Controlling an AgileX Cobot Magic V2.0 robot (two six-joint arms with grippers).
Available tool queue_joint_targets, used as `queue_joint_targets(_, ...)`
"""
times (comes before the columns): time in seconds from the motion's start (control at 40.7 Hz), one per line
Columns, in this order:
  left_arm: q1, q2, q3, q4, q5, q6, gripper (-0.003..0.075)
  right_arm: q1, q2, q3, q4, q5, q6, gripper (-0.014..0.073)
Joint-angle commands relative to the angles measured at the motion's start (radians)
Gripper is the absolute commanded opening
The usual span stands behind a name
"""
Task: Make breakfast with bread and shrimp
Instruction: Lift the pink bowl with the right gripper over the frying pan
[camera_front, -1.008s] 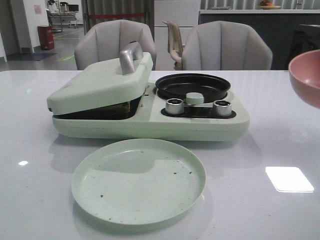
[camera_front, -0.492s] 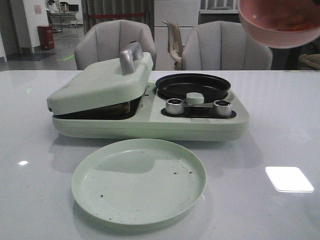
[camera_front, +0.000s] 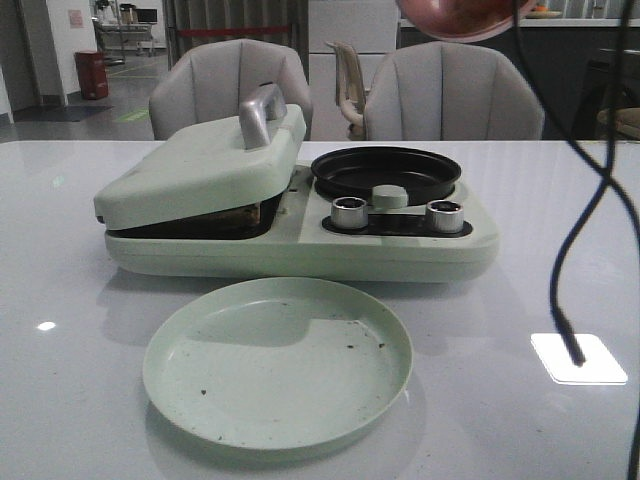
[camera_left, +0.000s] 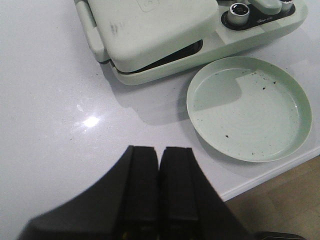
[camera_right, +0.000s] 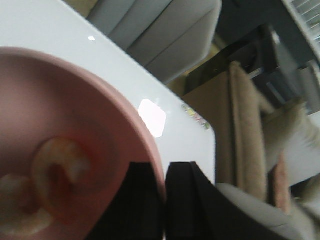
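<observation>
My right gripper (camera_right: 164, 170) is shut on the rim of a pink bowl (camera_right: 75, 125). The rim sits between its two fingers. Curled orange-pink and white shrimp (camera_right: 60, 170) lie inside the bowl. In the front view the bowl (camera_front: 455, 18) hangs at the top edge, high above the black round pan (camera_front: 385, 170) of the green breakfast maker (camera_front: 400, 245). The maker's lid (camera_front: 200, 165) is nearly down; a thin beige-brown edge of the bread (camera_front: 243, 213) shows in the gap. My left gripper (camera_left: 159, 150) is shut and empty, over bare table near the front edge.
A green plate (camera_front: 278, 360) with dark crumbs lies in front of the maker. Two metal knobs (camera_front: 349, 212) stand on its front panel. A black cable (camera_front: 575, 200) hangs down at the right. Grey chairs (camera_front: 230, 85) stand behind the table.
The pink bowl has risen and moved left, from the right edge of the front view to its top edge. A black cable now hangs into view at the right.
</observation>
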Motion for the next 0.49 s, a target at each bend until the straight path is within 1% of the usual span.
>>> queue_joint_targets(0.0,-0.006,-0.004,-0.029,-0.004,-0.075,-0.009,0.0101,0.052,0.029,-0.062,-0.327,0.076,0.124,0.0044)
queue_joint_targets(0.074,-0.006,-0.004,-0.029,-0.002,-0.075,-0.009,0.0101,0.083,0.086,-0.071,-0.48,0.134,0.173,0.0044)
queue_joint_targets(0.172,-0.006,-0.004,-0.029,0.009,-0.075,-0.009,0.0101,0.101,0.158,-0.071,-0.615,0.192,0.196,0.0044)
queue_joint_targets(0.32,-0.006,-0.004,-0.029,0.03,-0.075,-0.009,0.0101,0.101,0.238,-0.118,-0.615,0.232,0.196,0.0044)
queue_joint_targets(0.467,-0.006,-0.004,-0.029,0.045,-0.075,-0.009,0.0101,0.102,0.277,-0.193,-0.615,0.256,0.196,0.0044)
